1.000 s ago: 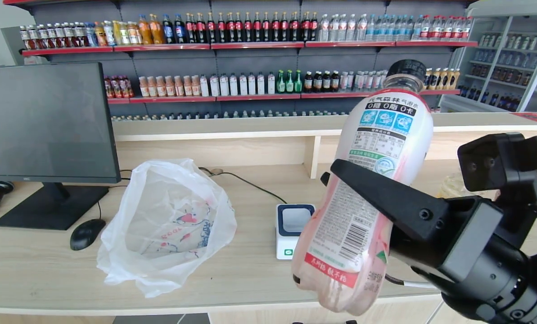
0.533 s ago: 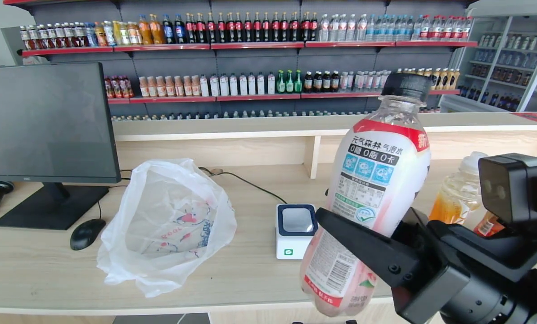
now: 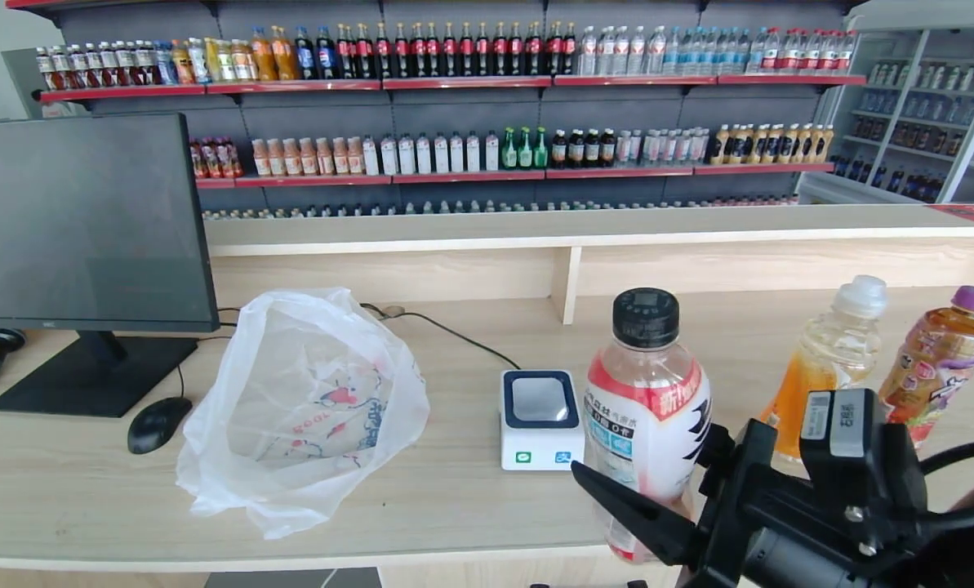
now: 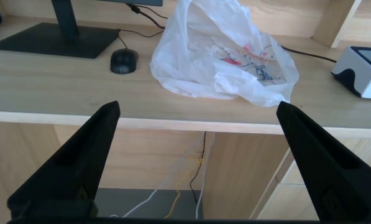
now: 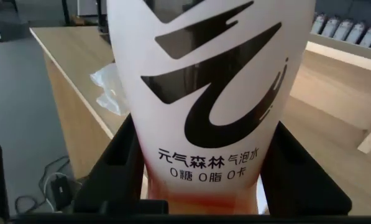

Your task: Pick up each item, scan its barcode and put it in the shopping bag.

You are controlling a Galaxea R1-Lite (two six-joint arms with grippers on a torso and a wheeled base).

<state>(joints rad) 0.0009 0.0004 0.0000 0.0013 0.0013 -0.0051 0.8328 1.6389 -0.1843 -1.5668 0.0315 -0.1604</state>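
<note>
The pink bottle point(image 3: 646, 408) has come down a lot. A moment ago it was up high and leaning, with its barcode turned to the head camera. Now it stands straight up, just to the right of the scanner point(image 3: 540, 416), and much lower. The right gripper point(image 3: 633, 490) still holds it tight around the lower part, one finger on each side.

With the bottle down, two more bottles show well to the right of the scanner: an orange one point(image 3: 829, 359) and one with a purple cap point(image 3: 940, 359).

I think the bottle is being brought to the scanner to be read. It is not in the shopping bag point(image 3: 307, 408) yet; the bag lies to the left of the scanner.

The left gripper point(image 4: 194, 112) is low and in front of the counter point(image 4: 61, 81), on the bag's side of the scanner. Its fingers are spread wide and hold nothing.

Some things are hard to see. The barcode is turned away now. The bottle's bottom is behind the gripper, so I cannot tell if it touches the counter. Something with red print is in the bag, but it is unclear what.
</note>
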